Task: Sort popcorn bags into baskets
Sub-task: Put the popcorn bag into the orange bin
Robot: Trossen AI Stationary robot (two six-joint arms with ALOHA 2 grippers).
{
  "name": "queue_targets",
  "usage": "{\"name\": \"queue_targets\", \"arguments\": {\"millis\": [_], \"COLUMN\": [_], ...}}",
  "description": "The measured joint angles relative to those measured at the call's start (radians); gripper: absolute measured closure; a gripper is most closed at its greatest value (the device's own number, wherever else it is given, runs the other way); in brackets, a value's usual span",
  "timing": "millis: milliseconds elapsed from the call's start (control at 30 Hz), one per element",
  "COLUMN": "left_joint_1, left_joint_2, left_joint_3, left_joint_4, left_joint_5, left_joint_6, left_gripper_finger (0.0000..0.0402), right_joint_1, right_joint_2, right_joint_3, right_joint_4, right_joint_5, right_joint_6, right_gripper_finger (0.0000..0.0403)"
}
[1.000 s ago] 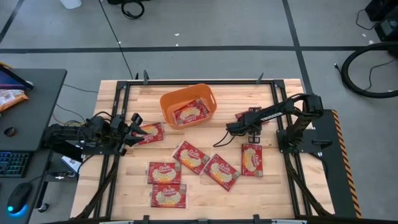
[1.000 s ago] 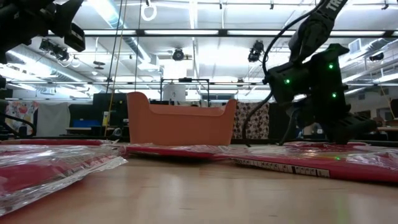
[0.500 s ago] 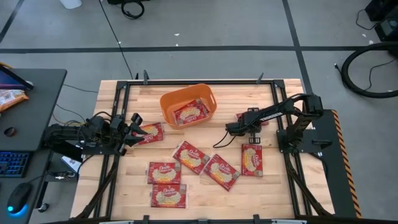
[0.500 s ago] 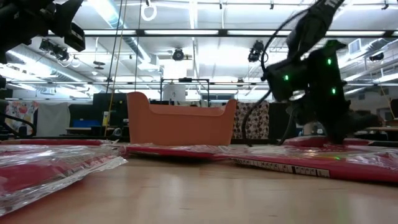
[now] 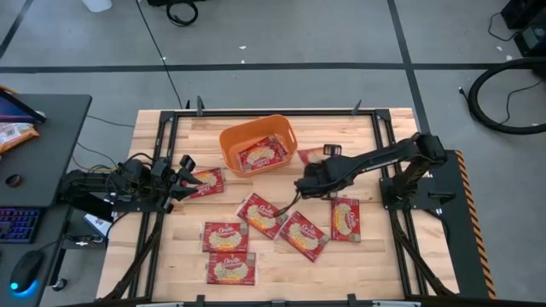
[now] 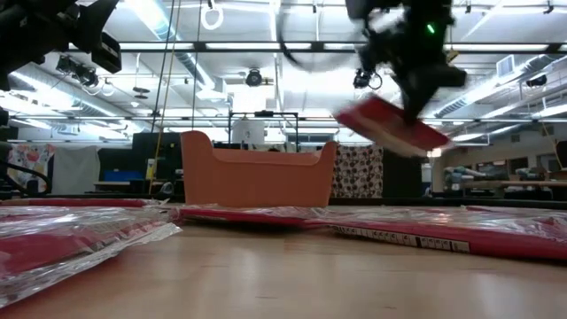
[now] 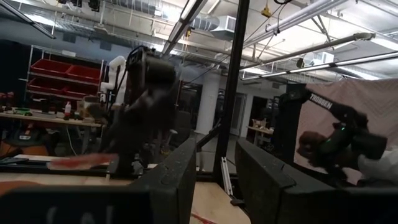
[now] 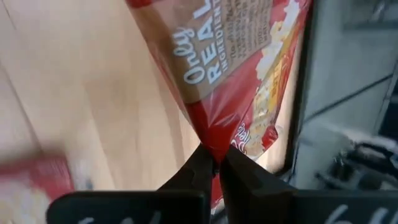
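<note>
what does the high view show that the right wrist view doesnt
Only the high view shows the orange basket with a bag already inside, six more popcorn bags lying on the table, and the left tool waiting at the table's left edge.

Only the right wrist view shows the pinch itself: the fingertips shut on the bag's red corner, and its printed label.

Both show the right tool carrying a lifted popcorn bag above the wooden tabletop.

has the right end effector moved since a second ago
Yes. The right end effector has swung toward the orange basket and lifted clear of the table, carrying a popcorn bag it pinches.
</note>
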Motion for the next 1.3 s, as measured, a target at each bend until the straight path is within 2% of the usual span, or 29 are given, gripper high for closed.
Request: {"name": "queue_targets", "arguments": {"millis": [133,233,367,567,700,967,1133,1300], "left_joint_1": [0.000,0.000,0.000,0.000,0.000,0.000,0.000,0.001], "left_joint_2": [0.000,0.000,0.000,0.000,0.000,0.000,0.000,0.000], "left_joint_3": [0.000,0.000,0.000,0.000,0.000,0.000,0.000,0.000], "left_joint_4": [0.000,0.000,-0.005,-0.005,-0.005,-0.006,-0.006,-0.005], "left_joint_5": [0.000,0.000,0.000,0.000,0.000,0.000,0.000,0.000], "left_joint_6": [0.000,-0.001,-0.001,-0.001,-0.003,-0.084,-0.080,-0.080], "left_gripper_finger": [0.0285,0.0285,0.0285,0.0285,0.0285,0.0285,0.0285,0.0285], "right_joint_1": [-0.017,-0.041,-0.073,-0.098,-0.105,-0.172,-0.189,-0.159], "right_joint_2": [0.001,0.036,0.160,0.375,0.489,0.610,0.619,0.560], "right_joint_3": [0.105,0.174,0.297,0.530,0.637,0.695,0.696,0.697], "right_joint_4": [0.027,0.069,0.131,0.190,0.271,0.374,0.358,0.326], "right_joint_5": [0.016,0.059,0.099,0.231,0.219,0.127,0.100,0.099], "right_joint_6": [0.008,-0.053,-0.186,-0.417,-0.567,-0.691,-0.680,-0.634], "right_gripper_finger": [0.0383,0.0383,0.0383,0.0382,0.0380,0.0365,0.0311,0.0266]}}
